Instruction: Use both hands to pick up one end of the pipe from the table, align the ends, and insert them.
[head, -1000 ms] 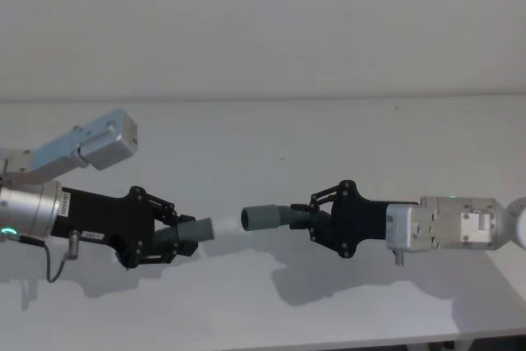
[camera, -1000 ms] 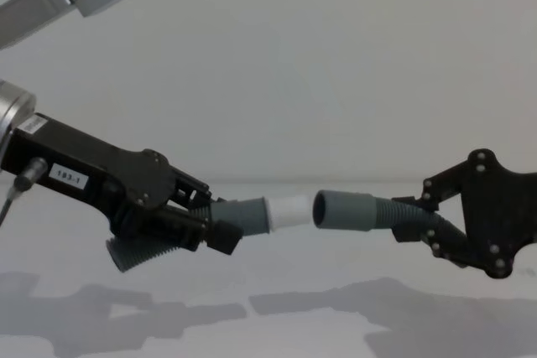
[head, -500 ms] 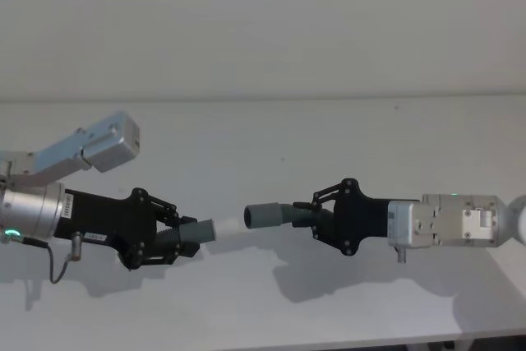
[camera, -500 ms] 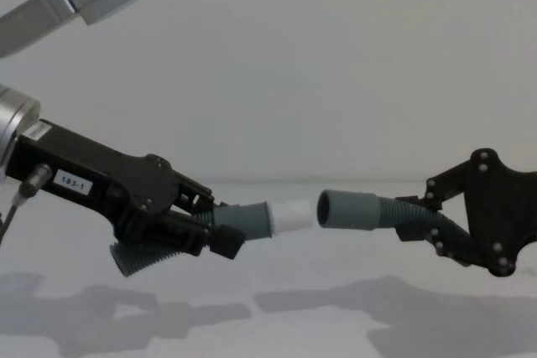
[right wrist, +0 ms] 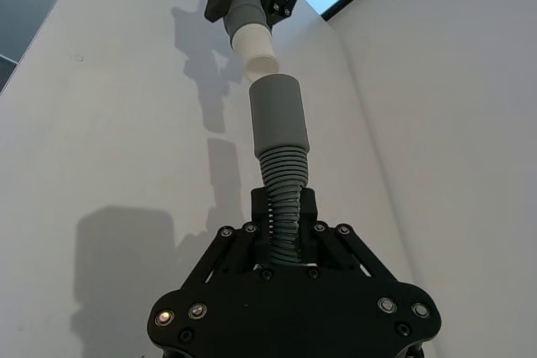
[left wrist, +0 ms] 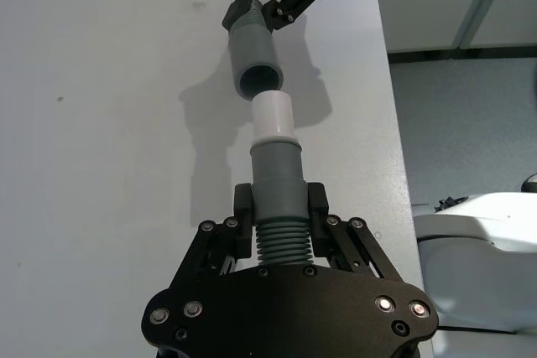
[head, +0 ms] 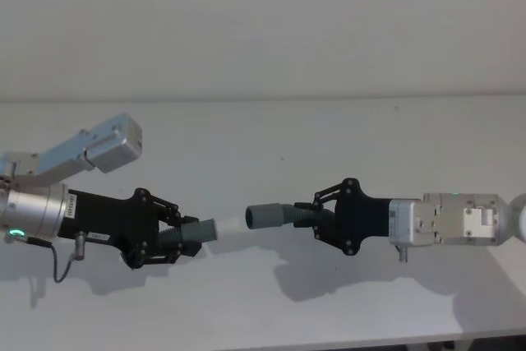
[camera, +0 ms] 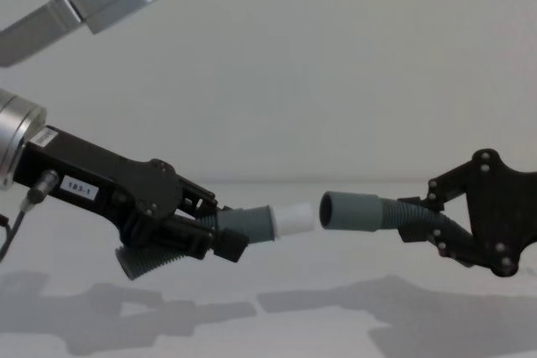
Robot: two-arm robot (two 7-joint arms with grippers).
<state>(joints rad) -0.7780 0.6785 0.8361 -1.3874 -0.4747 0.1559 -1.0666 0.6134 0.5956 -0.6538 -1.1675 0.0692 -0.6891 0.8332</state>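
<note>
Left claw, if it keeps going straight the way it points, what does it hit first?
Probably the grey cuff of the hose held by the right claw; the white tip held by the left claw leads, slightly low.

Black left claw [camera: 220,232], silver wrist, white label

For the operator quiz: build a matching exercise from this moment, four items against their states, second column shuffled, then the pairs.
1. white tip
2. wide grey cuff
3. left gripper
4. right gripper

A. shut on the hose piece with the wide cuff
B. open mouth facing the robot's left
C. shut on the hose piece with the white end
D. just short of the cuff, not inserted

Pairs: 1-D, 2-B, 3-C, 4-A
</note>
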